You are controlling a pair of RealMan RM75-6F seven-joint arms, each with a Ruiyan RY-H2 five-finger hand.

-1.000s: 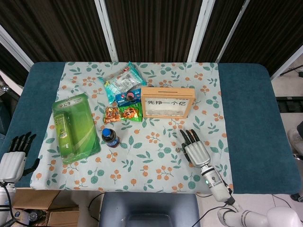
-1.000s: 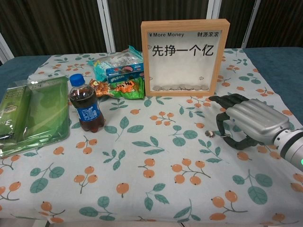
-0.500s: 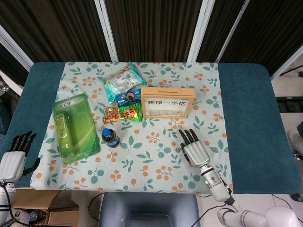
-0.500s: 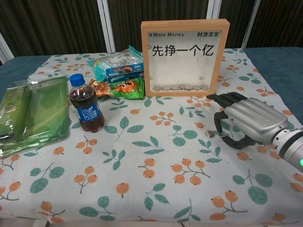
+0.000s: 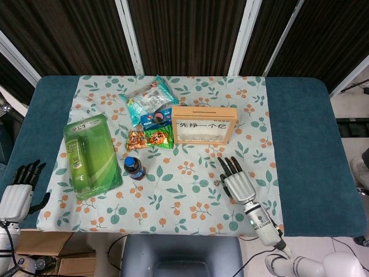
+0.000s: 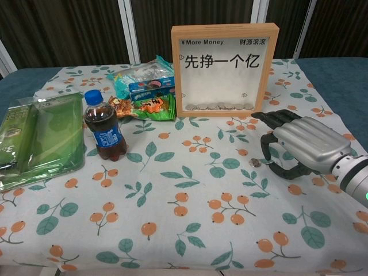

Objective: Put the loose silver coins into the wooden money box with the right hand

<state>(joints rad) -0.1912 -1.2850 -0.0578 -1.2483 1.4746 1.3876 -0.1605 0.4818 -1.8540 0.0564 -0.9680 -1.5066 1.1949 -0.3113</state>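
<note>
An open stretch of patterned cloth is seen across the near half of the tabletop (image 5: 300,144), between the cola bottle (image 6: 105,127) and the right hand (image 6: 302,144). The wooden money box (image 6: 224,69) stands upright behind the hand, apart from it, with coins lying along its bottom behind the pane. One loose silver coin (image 6: 255,163) lies on the cloth just beside the thumb. The right hand is held low, palm down, thumb and index finger closed together; contact with the coin cannot be made out. The left hand (image 5: 18,193) is seen open off the tabletop's left edge, holding nothing
</note>
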